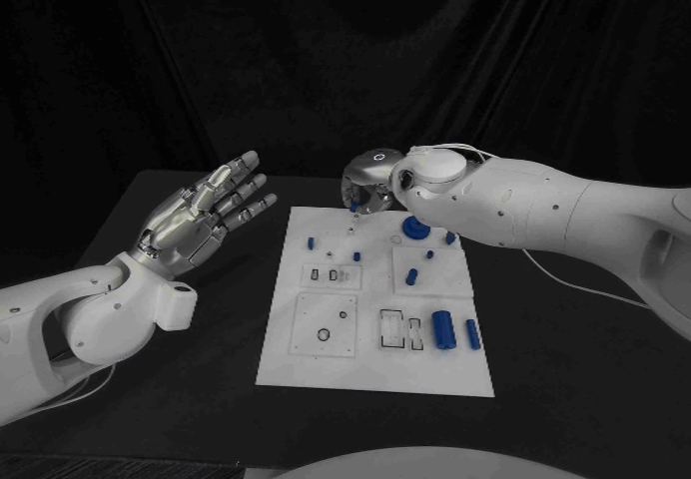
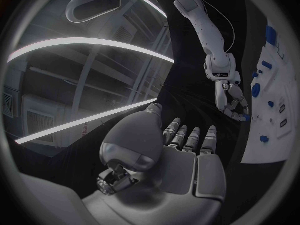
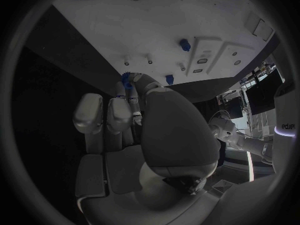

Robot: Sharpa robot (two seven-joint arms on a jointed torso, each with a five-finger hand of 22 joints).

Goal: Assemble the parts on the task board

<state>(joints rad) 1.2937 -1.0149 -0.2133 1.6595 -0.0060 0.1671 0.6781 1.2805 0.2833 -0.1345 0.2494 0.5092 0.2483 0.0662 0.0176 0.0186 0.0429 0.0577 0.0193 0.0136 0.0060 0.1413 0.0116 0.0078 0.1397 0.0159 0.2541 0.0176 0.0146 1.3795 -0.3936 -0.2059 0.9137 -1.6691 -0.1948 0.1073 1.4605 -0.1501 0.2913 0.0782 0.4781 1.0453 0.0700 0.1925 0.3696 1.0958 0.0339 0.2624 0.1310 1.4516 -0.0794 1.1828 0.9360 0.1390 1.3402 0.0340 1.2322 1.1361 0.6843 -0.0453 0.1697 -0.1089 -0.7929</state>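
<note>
Black drapes close off the room behind a black worktop (image 1: 173,299), with the white task board (image 1: 377,374) lying flat at its middle.

Right robot hand (image 1: 371,183) hangs over the far edge of the task board, fingers curled downward. From the wrist camera a small blue part (image 3: 128,80) sits at its fingertips, apparently pinched, just above the board's far edge near a row of small pegs (image 3: 150,61). Held or merely touched: hard to be sure, but it reads as held.

Left robot hand (image 1: 206,212) is raised well off to the side of the task board, fingers spread wide and straight, holding nothing.

Progress, as a judgement: early to middle. Several blue parts remain loose on the task board: a round gear-like piece (image 1: 414,232) near the far edge beside the right robot hand, short blue cylinders (image 1: 412,276) toward the middle, and two larger blue cylinders (image 1: 456,330) by the slotted recess on the near half. Small dark rings (image 1: 329,334) lie in the near square panel. Whether any piece is already seated, I cannot tell. Most fitting appears left to do.
</note>
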